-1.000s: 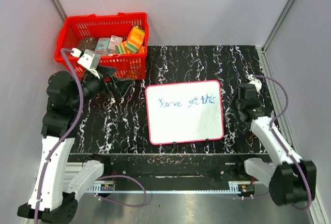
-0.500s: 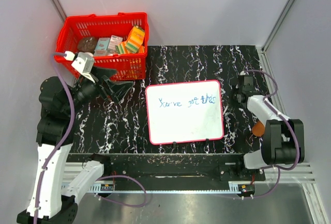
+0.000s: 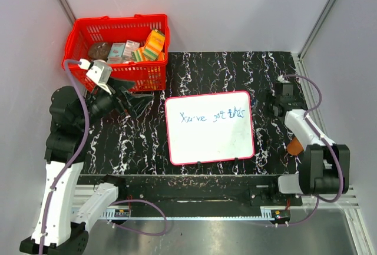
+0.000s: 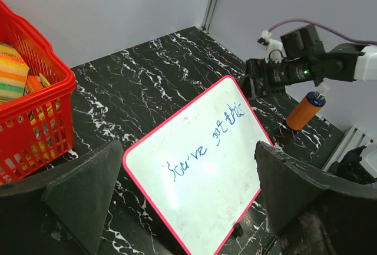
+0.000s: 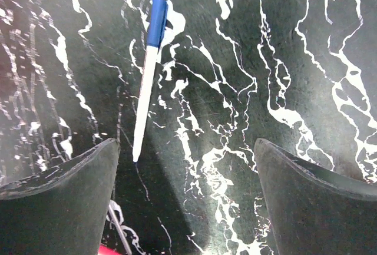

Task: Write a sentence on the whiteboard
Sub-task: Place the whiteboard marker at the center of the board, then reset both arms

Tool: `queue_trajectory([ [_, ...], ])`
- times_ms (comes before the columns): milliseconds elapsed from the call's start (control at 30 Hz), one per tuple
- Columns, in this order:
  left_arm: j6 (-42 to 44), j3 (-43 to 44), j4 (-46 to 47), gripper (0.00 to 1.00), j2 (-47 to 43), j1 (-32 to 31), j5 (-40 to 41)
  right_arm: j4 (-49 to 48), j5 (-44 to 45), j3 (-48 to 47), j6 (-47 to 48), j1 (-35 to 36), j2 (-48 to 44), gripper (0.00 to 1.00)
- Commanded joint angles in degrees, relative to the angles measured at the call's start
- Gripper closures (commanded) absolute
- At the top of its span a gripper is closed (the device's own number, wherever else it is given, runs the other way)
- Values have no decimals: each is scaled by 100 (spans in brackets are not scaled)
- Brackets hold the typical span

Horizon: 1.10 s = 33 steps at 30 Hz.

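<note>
The whiteboard (image 3: 209, 143) with its red frame lies flat in the middle of the black marbled table, also seen in the left wrist view (image 4: 206, 202). The sentence (image 3: 212, 115) runs across it in thin blue handwriting (image 4: 203, 143). My right gripper (image 3: 277, 103) hangs open just right of the board, over bare table (image 5: 185, 196). A white marker with a blue cap (image 5: 147, 72) lies loose on the table ahead of its left finger, touching neither finger. My left gripper (image 3: 134, 99) stands open left of the board, pointing at it (image 4: 188, 202), holding nothing.
A red basket (image 3: 118, 20) of packets and sponges stands at the back left, close behind my left gripper (image 4: 35, 108). An orange cylinder (image 3: 293, 147) sits by my right arm. Grey walls close in on three sides.
My right gripper has opened and the marker now lies free on the table. The right arm shifted a little, its gripper staying near the same place. The left arm barely moved.
</note>
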<state>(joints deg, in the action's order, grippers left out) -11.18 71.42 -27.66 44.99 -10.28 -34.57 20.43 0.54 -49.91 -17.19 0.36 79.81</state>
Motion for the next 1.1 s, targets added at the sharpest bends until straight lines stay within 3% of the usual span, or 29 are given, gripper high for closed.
queue_trajectory([
  [0, -7, -119, 261, 1, -87, 9, -138, -302, 175, -19, -3, -1, -589, 0],
  [133, -121, -251, 367, 1, -78, 18, -147, -267, 324, -1, -56, -10, -818, 0],
  [300, -227, -497, 332, 1, -201, 18, 555, -267, 948, 130, -241, -1, -1450, 0],
  [567, -639, -673, -63, 1, -237, 9, 1847, -346, 642, 192, -267, -1, -2882, 0],
  [833, -570, -761, -389, 1, -175, 9, 2252, -636, 237, 210, -232, -1, -4226, 0],
  [1067, -139, -770, -380, 1, -289, 9, 2217, -899, -35, 403, 197, -1, -4746, 0],
])
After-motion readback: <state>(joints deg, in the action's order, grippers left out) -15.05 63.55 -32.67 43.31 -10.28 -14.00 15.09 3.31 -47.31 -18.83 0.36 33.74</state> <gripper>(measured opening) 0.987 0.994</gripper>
